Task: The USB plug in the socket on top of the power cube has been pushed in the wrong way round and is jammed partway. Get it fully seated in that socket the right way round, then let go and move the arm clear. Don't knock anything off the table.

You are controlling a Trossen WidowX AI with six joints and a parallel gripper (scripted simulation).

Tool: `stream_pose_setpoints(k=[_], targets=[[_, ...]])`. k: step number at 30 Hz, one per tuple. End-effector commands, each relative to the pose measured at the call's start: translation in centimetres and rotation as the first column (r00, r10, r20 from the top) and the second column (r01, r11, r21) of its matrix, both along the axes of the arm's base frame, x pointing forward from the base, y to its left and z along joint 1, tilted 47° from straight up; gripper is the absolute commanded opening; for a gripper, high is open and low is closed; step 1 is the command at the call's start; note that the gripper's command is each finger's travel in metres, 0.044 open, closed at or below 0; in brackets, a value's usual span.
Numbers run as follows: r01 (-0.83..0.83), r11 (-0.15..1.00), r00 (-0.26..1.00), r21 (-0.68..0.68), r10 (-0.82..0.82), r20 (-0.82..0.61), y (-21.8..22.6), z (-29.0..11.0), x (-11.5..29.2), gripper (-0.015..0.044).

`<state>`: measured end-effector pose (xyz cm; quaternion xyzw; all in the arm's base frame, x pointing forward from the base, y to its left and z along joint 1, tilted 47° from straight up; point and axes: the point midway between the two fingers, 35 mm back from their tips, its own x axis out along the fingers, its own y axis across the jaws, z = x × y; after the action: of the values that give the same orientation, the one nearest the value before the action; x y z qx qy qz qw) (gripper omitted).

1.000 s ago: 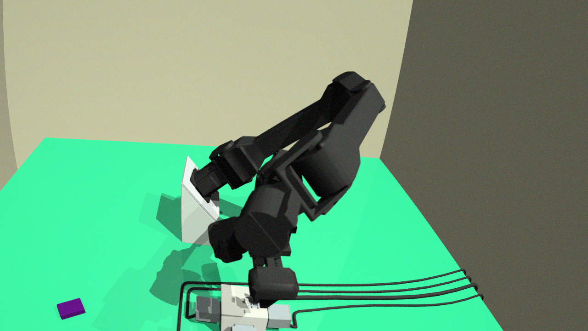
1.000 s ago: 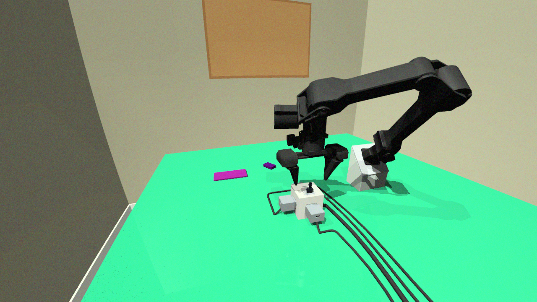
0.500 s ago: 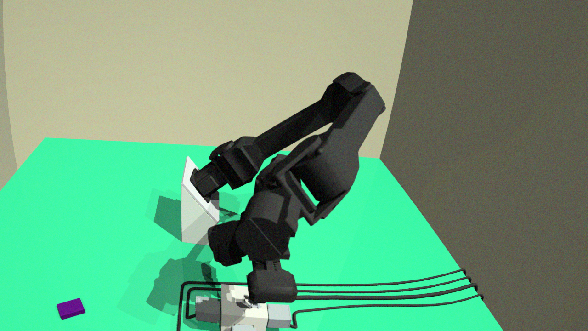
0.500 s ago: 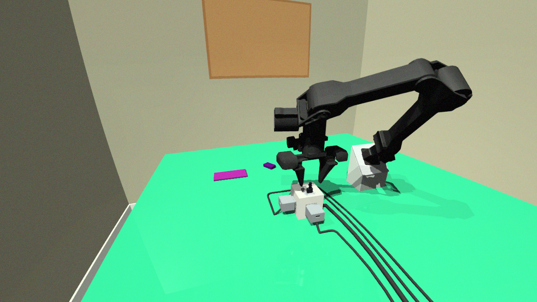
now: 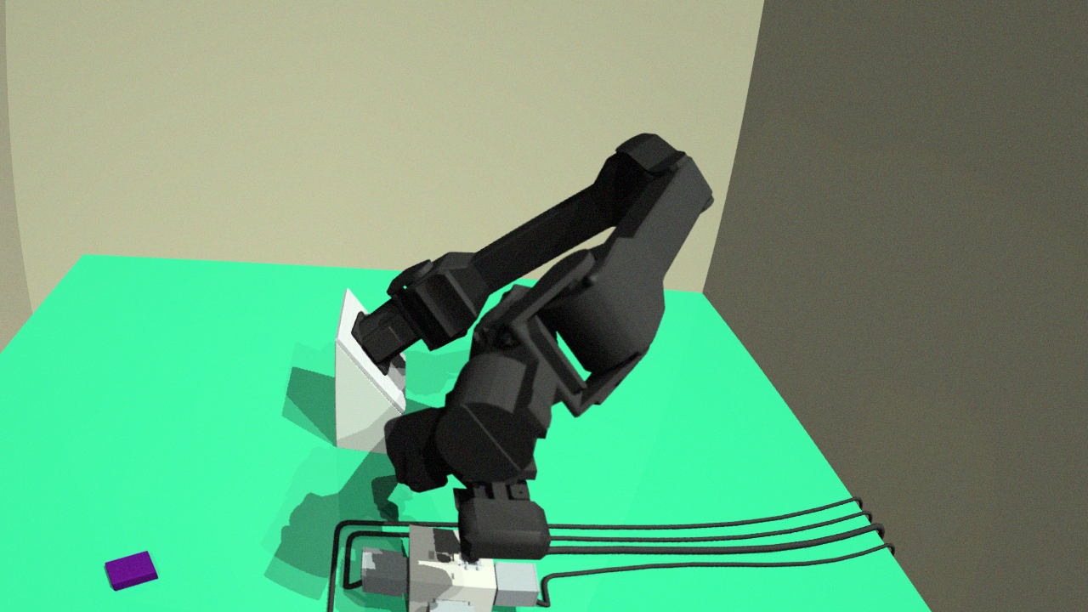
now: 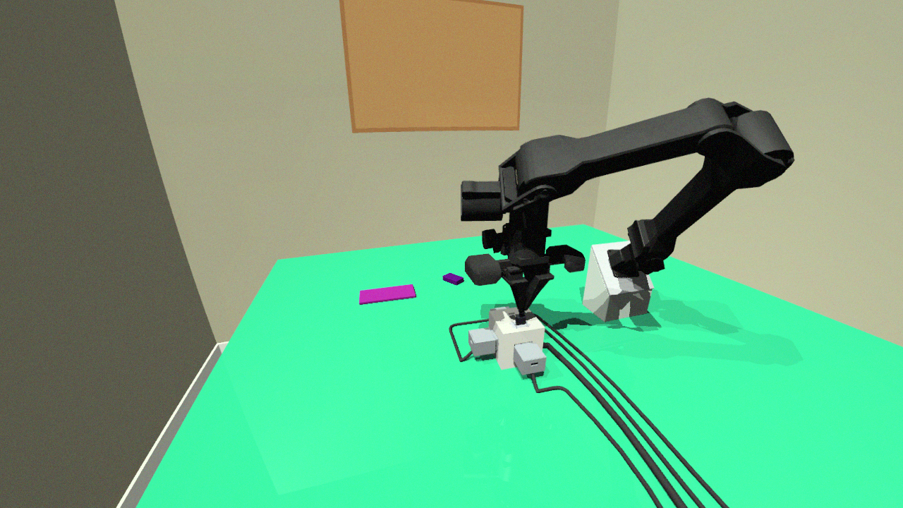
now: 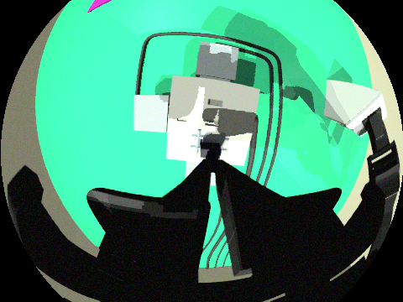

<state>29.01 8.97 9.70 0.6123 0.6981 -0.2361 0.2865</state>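
The white power cube [image 5: 449, 586] [image 6: 506, 346] [image 7: 180, 143] stands in the middle part of the table, with cables running from it. The small black USB plug [image 6: 522, 318] [image 7: 211, 146] stands upright in the socket on the cube's top. My gripper [image 6: 523, 312] [image 7: 211, 164] points straight down over the cube, and its two fingertips meet on the plug. In the top view the gripper body [image 5: 501, 529] hides the plug.
Grey plugs [image 6: 482, 343] [image 6: 529, 358] [image 5: 517, 582] sit in the cube's side sockets. Several black cables [image 5: 684, 524] [image 6: 600, 404] run off to the table edge. The arm's white wedge base [image 5: 357, 395] [image 6: 602, 283] stands behind. A purple block [image 5: 130, 569] [image 6: 452, 278] and a magenta pad [image 6: 386, 293] lie further off.
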Motion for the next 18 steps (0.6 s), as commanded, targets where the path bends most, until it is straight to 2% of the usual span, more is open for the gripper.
stream_pose_setpoints(k=[1,18], targets=[[-0.001,1.0,1.0,0.0,0.001,0.001,-0.01,0.02,-0.01,0.0],[0.0,1.0,1.0,0.0,0.0,0.0,-0.31,0.29,0.04,0.0]])
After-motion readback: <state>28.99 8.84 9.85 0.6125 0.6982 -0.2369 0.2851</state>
